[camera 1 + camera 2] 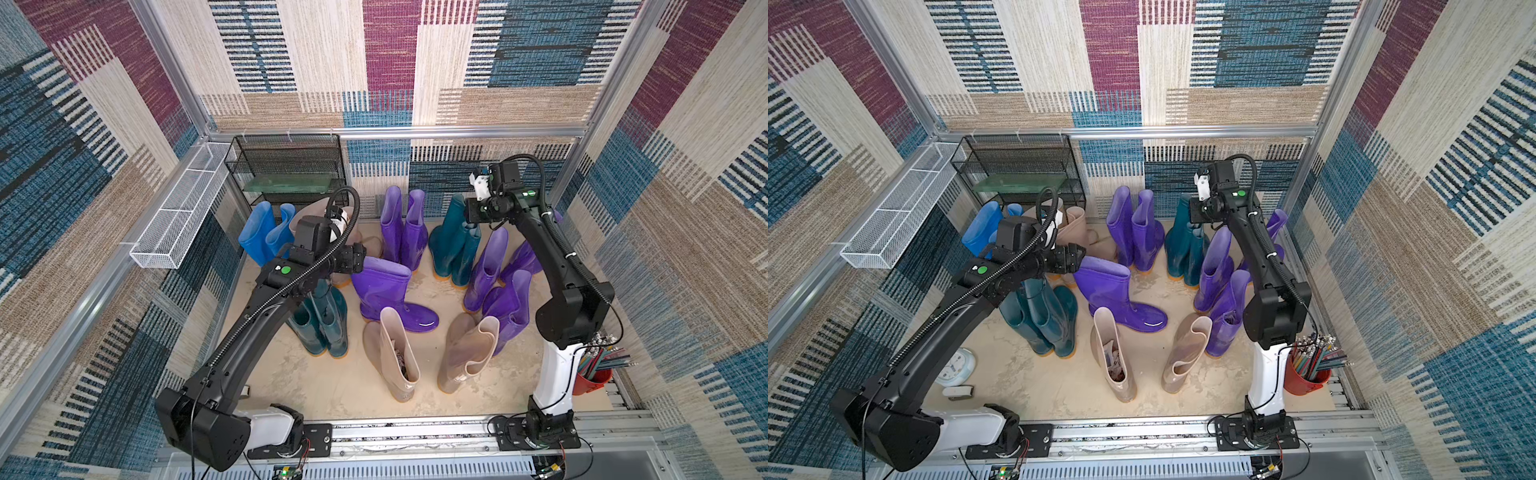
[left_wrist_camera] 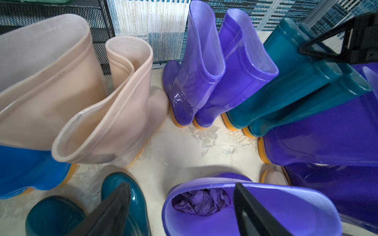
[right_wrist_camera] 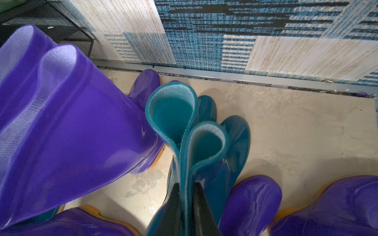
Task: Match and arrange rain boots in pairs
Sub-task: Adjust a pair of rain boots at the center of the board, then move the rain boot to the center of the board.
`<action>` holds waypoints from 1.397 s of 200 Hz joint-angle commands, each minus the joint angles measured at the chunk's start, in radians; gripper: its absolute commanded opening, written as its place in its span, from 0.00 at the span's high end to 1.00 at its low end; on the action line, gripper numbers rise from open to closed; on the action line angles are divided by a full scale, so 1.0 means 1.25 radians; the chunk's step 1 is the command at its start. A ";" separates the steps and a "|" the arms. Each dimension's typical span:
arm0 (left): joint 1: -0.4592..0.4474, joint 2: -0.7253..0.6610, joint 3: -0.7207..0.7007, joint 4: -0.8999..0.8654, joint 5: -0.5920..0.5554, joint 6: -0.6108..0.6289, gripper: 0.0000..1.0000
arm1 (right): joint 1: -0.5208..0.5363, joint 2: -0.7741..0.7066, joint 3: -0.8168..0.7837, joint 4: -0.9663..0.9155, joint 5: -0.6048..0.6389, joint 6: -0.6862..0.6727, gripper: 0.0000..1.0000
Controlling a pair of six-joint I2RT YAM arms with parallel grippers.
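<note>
Your left gripper (image 2: 181, 186): spread wide, holding nothing, astride the rim of the purple boot (image 2: 296, 208).
Your right gripper (image 3: 187, 183): pinched on touching rims of two teal boots (image 3: 184, 114).

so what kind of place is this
Probably a mock entryway built as a robot test cell: rain boots standing on the floor, a black wire rack, carpet-patterned walls on aluminium framing.

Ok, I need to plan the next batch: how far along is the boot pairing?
Paired already: blue pair, back beige pair, back purple pair, front teal pair. In hand: right gripper pinches the back teal pair; left gripper, open, at the short purple boot cuff. Remaining: front beige boots, standing apart, and the purple cluster.
</note>
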State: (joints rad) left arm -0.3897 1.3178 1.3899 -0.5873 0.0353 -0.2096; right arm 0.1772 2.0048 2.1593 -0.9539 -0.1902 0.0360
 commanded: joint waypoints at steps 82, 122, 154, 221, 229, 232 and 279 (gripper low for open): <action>0.016 0.013 -0.004 0.029 0.036 -0.024 0.20 | 0.045 0.048 0.019 0.185 -0.167 0.198 0.98; 0.024 0.005 -0.006 0.034 0.043 -0.026 0.19 | 0.021 0.055 0.030 0.176 -0.214 0.198 0.82; 0.031 0.002 -0.006 0.036 0.060 -0.032 0.20 | 0.021 0.010 0.022 0.091 -0.135 0.149 0.39; 0.032 -0.020 -0.012 0.059 0.164 -0.053 0.18 | 0.026 -0.293 -0.185 0.105 0.161 0.180 0.13; 0.032 -0.031 -0.020 0.079 0.208 -0.060 0.17 | 0.026 -0.339 -0.243 0.118 0.188 0.183 0.09; 0.032 -0.035 -0.025 0.090 0.228 -0.064 0.17 | 0.026 -0.358 -0.269 0.121 0.199 0.183 0.08; 0.007 -0.056 -0.063 0.191 0.411 -0.120 0.17 | 0.012 -0.527 -0.543 0.146 0.166 0.207 0.01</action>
State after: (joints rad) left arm -0.3698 1.2533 1.3216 -0.4442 0.4137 -0.3107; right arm 0.1963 1.3891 1.5745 -0.8215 0.0525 0.2771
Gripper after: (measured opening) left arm 0.833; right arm 0.995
